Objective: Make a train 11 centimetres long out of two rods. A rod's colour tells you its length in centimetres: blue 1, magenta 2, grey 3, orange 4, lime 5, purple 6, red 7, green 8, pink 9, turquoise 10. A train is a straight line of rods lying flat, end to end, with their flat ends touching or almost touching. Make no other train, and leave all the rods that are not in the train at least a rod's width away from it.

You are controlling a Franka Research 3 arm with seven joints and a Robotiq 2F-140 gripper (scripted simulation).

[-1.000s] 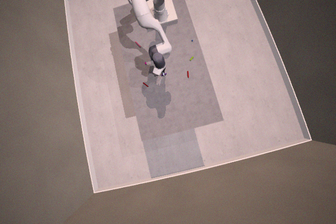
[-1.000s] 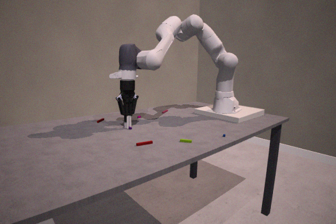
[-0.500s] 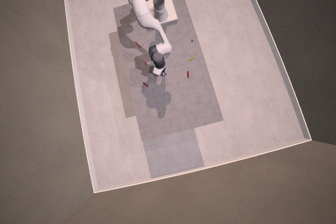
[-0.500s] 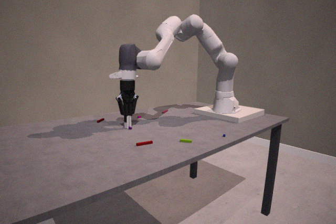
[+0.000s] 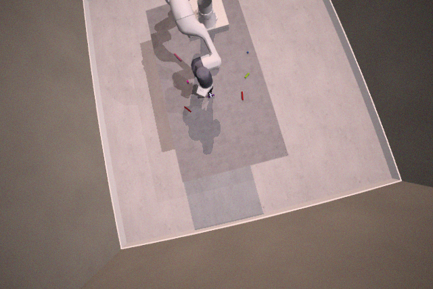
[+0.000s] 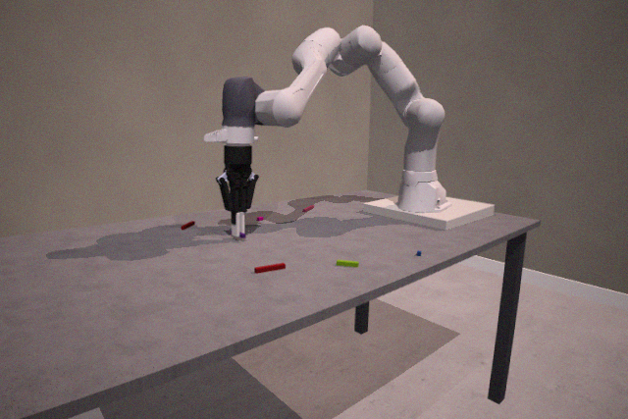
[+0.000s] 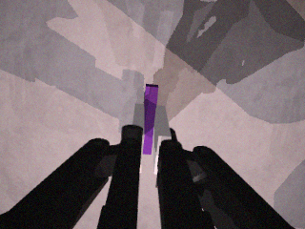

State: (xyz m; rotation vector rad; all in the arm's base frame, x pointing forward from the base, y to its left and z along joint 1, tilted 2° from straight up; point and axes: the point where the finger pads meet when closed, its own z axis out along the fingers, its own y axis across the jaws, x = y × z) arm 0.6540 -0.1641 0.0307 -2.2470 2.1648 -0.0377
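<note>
Gripper: the gripper (image 5: 210,94) (image 6: 237,232) (image 7: 148,119) points down, fingertips low at the table (image 5: 241,135) (image 6: 127,307), clenched on the purple rod.
Purple rod: the purple rod (image 5: 212,95) (image 6: 242,235) (image 7: 152,95) lies level between the finger pads, both ends projecting; whether it touches the tabletop, I cannot tell.
Lime rod: the lime rod (image 5: 246,75) (image 6: 347,263) lies flat, well apart from the purple one, between the blue rod and the nearer red rod.
Blue rod: the blue rod (image 5: 247,52) (image 6: 419,253) sits near the table's long edge, closest to me.
Nearer red rod: the nearer red rod (image 5: 241,95) (image 6: 270,268) lies flat, apart from the lime one.
Far side: the magenta rod (image 5: 187,81) (image 6: 260,218) lies between the farther red rod (image 5: 187,108) (image 6: 187,225) and the pink rod (image 5: 178,57) (image 6: 308,208), all separate.
Arm: the white arm (image 5: 183,13) (image 6: 309,54) arches from its base to the gripper.
</note>
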